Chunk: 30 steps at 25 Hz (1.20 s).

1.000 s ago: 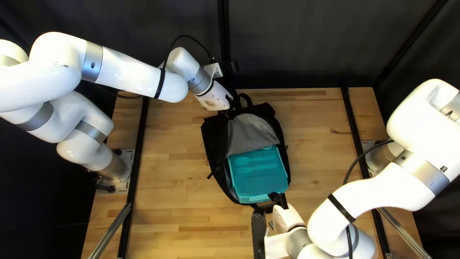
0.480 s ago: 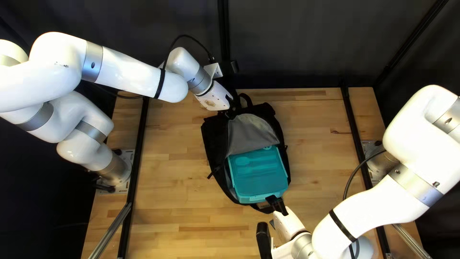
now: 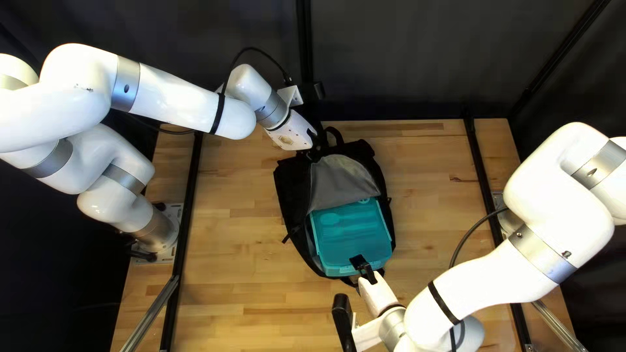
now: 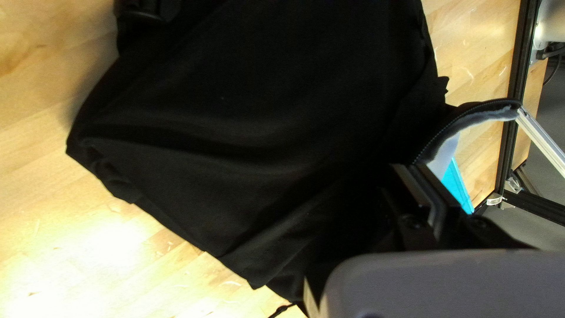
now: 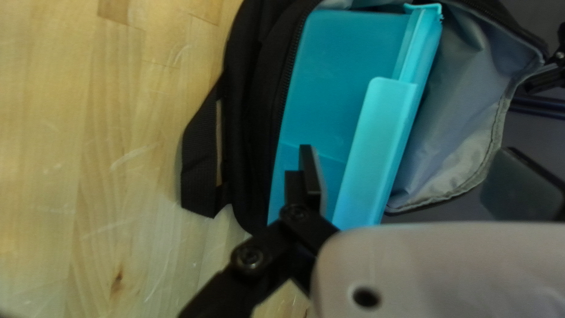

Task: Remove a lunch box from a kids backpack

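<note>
Lunch box (image 3: 352,238) in backpack (image 3: 290,195), far end hidden under flap (image 3: 339,182)

Can see left tool (image 3: 312,152) closed on the flap, hard to make out, black against black. Can see right tool (image 3: 348,280) spread wide, gripping nothing, one finger (image 5: 307,179) over the lunch box; cannot tell if touching.

Black backpack (image 4: 253,118), flap (image 4: 479,113) in gripper (image 3: 314,154), turquoise box (image 4: 457,187)

Teal box (image 3: 352,242), black backpack (image 3: 291,189) — grey lining (image 3: 339,182)

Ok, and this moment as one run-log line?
left gripper shut on backpack flap | right gripper open by lunch box | lunch box inside open backpack, not yet out
</note>
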### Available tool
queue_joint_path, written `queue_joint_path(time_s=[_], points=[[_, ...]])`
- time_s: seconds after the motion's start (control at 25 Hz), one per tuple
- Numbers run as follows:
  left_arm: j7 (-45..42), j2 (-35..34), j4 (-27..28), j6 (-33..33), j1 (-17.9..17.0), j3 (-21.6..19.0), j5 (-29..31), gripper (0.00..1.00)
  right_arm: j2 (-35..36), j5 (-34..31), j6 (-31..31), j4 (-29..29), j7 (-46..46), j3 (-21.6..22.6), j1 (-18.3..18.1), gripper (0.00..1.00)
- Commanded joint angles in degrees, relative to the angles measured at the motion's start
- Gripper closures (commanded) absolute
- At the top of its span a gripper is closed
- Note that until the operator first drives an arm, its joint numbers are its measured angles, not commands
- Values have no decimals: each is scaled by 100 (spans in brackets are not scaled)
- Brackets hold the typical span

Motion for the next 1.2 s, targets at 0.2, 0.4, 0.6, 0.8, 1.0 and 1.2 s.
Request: queue_joint_path(time_s=[0.2,0.4,0.6,0.8,1.0,1.2], points=[[0,0,0,0,0,0,0,100,67,81,3,45,37,-39,-72,4],[0,0,0,0,0,0,0,100,96,132,21,66,-9,-44,-106,100],[0,0,0,0,0,0,0,100,-24,202,-6,-116,54,-27,-119,100],[0,0,0,0,0,0,0,100,-287,339,395,-157,53,38,18,100],[0,0,0,0,0,0,0,100,-431,539,1028,-5,-4,111,190,100],[0,0,0,0,0,0,0,100,-439,730,1861,431,-158,185,397,100]])
